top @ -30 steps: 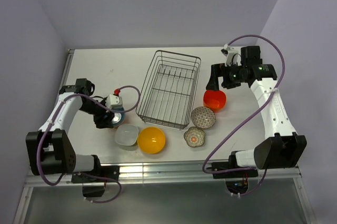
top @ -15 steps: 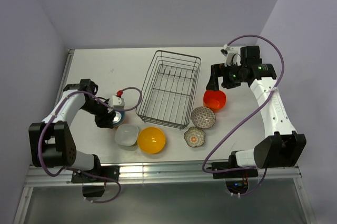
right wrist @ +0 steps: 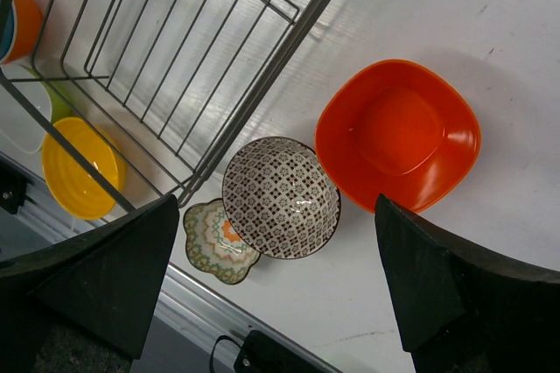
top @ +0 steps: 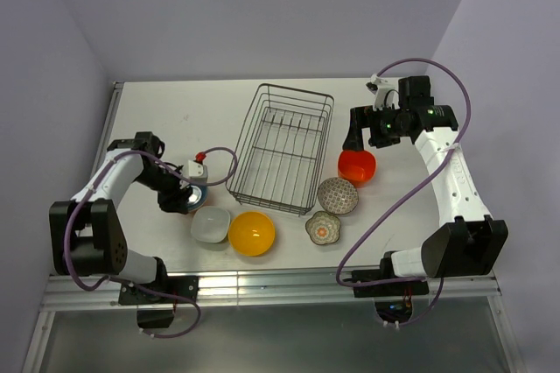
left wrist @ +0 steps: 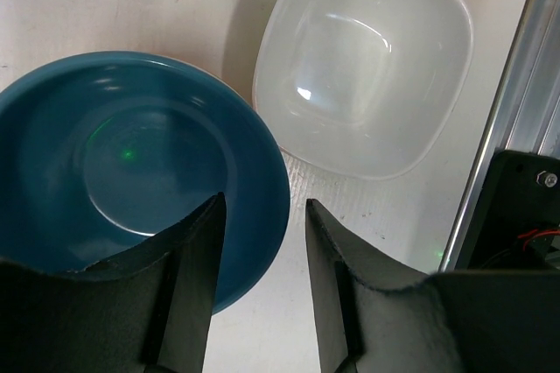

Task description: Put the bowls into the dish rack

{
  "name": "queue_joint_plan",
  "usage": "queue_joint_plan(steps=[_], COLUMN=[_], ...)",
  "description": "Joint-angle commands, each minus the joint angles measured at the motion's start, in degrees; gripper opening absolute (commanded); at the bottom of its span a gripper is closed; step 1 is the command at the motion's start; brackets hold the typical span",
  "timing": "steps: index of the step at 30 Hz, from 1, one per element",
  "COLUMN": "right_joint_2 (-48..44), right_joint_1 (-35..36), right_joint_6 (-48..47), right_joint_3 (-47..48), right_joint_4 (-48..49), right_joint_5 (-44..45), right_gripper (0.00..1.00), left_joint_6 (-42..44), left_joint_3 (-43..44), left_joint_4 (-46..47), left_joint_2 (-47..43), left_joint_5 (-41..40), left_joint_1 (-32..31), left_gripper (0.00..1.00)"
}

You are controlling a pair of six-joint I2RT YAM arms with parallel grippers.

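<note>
The blue-inside bowl [left wrist: 131, 154] sits on the table at the left [top: 196, 193]. My left gripper [left wrist: 262, 202] straddles its near rim, one finger inside the bowl and one outside over the table, with a gap still showing on both sides. The white bowl [top: 210, 224] and the yellow bowl [top: 252, 233] lie just beside it. The wire dish rack [top: 271, 200] stands mid-table with no bowl in it. My right gripper [right wrist: 276, 202] hangs wide open above the red-orange bowl [right wrist: 398, 132] and the patterned bowl [right wrist: 280, 198]. The scalloped floral bowl [right wrist: 217, 237] rests next to the patterned one.
A metal rail [top: 289, 281] runs along the near table edge, close to the white bowl, yellow bowl and floral bowl. The left arm's purple cable [top: 219, 152] loops up against the rack's left side. Walls close in at the back and on both sides.
The left jaws have narrowed around the blue bowl's rim, and the left arm's elbow has shifted slightly. The right arm and all other bowls have stayed put.
</note>
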Motion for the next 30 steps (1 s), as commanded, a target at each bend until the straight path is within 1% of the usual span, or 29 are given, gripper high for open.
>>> queue_joint_plan(steps=[1, 6, 12, 15, 18, 19, 30], right_joint_2=[-0.22, -0.66, -0.57, -0.48, -0.57, -0.57, -0.74], right_joint_1=[-0.16, -0.16, -0.16, -0.16, -0.16, -0.16, -0.16], right_joint_6=[-0.58, -0.58, -0.58, -0.58, -0.58, -0.50, -0.41], right_joint_3=[0.23, -0.21, -0.12, -0.21, -0.12, -0.03, 1.02], right_joint_4=[-0.04, 0.14, 0.22, 0.31, 0.31, 0.31, -0.13], right_joint_5=[0.71, 1.06, 1.15, 1.06, 1.06, 0.97, -1.49], right_gripper=[1.00, 1.00, 1.00, 1.00, 1.00, 1.00, 1.00], left_joint_6=[1.71, 1.54, 1.45, 1.63, 1.63, 1.37, -2.15], left_joint_3=[-0.18, -0.79, 0.26, 0.79, 1.49, 1.93, 4.04], left_joint_4=[-0.75, 0.30, -0.75, -1.54, -2.69, -2.86, -4.97], left_joint_2=[0.69, 1.21, 1.39, 1.39, 1.39, 1.39, -1.42], left_joint_5=[0.33, -0.37, 0.15, 0.42, 0.94, 1.21, 1.65], left_joint_1=[-0.40, -0.58, -0.49, -0.49, -0.49, -0.49, -0.49], left_gripper=[0.47, 0.46, 0.34, 0.32, 0.24, 0.19, 0.00])
